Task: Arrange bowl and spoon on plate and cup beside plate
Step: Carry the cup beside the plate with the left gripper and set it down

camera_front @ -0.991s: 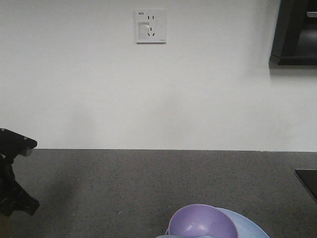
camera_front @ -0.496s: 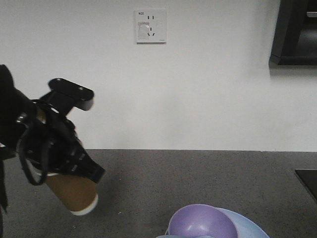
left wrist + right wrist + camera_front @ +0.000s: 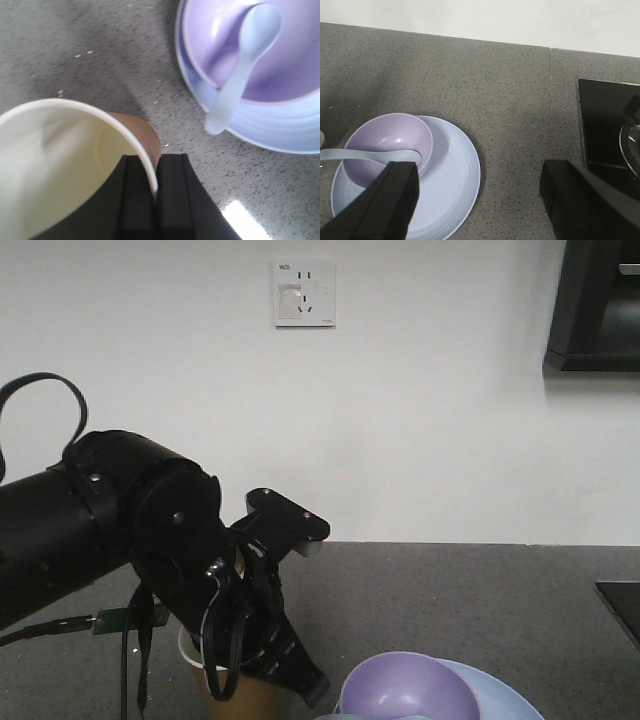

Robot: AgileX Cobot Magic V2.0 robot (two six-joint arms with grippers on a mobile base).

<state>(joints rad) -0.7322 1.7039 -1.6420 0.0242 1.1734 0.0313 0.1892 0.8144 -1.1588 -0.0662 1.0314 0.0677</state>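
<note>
The brown paper cup (image 3: 60,165) is held tilted, mouth to the upper left, just left of the light blue plate (image 3: 280,132). My left gripper (image 3: 155,187) is shut on the cup's wall, one finger inside the rim and one outside. Whether the cup rests on the counter I cannot tell. The lavender bowl (image 3: 300,55) sits on the plate with the pale spoon (image 3: 240,75) lying in it, its handle sticking out over the rim. In the front view the cup (image 3: 245,698) is low beside the bowl (image 3: 410,690). My right gripper (image 3: 480,170) hangs open over the plate's (image 3: 452,185) right edge.
The dark speckled counter (image 3: 510,100) runs back to a white wall with a socket (image 3: 304,292). A black stove top (image 3: 607,125) with a pan's rim lies at the right. My left arm (image 3: 120,520) fills the left of the front view.
My left arm has swung in from the left edge, carrying the cup rightwards and down. The cup is still tilted, now low beside the plate.
</note>
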